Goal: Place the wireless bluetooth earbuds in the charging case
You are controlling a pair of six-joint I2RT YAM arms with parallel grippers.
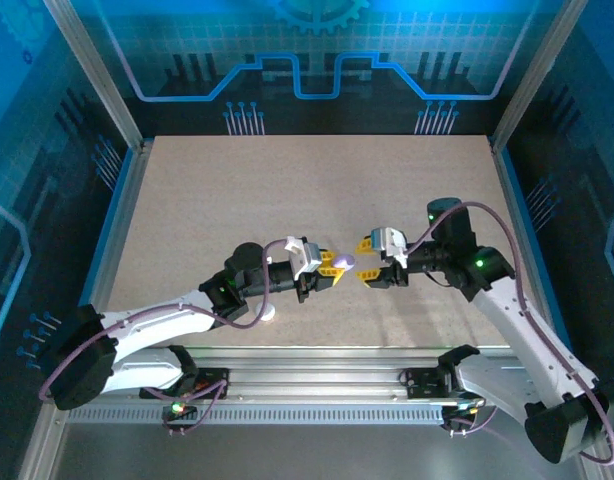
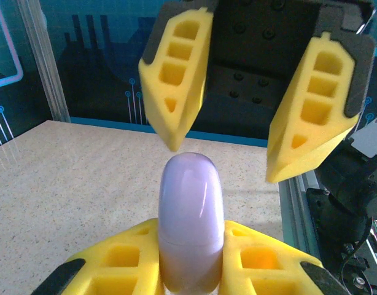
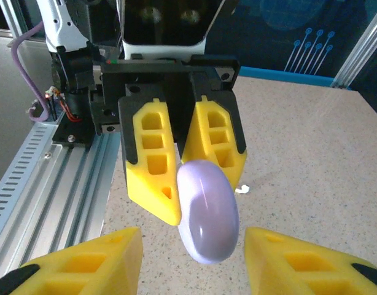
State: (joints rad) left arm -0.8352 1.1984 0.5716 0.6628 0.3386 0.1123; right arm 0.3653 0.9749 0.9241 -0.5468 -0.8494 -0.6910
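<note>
A pale purple charging case (image 2: 191, 221), a smooth closed capsule, is clamped between the yellow fingers of my left gripper (image 2: 191, 273). It sticks out past the fingertips, held above the table. In the top view the case (image 1: 342, 262) hangs between my left gripper (image 1: 325, 270) and right gripper (image 1: 370, 270), which face each other. My right gripper (image 3: 191, 264) is open, one finger on either side of the case's (image 3: 207, 212) free end, with a gap on both sides. A tiny white earbud (image 3: 242, 188) lies on the table behind the case.
The speckled beige table (image 1: 287, 190) spreads out behind the grippers. A small white object (image 1: 270, 313) lies beside the left arm near the front edge. The metal rail (image 3: 47, 184) runs along the table's near side.
</note>
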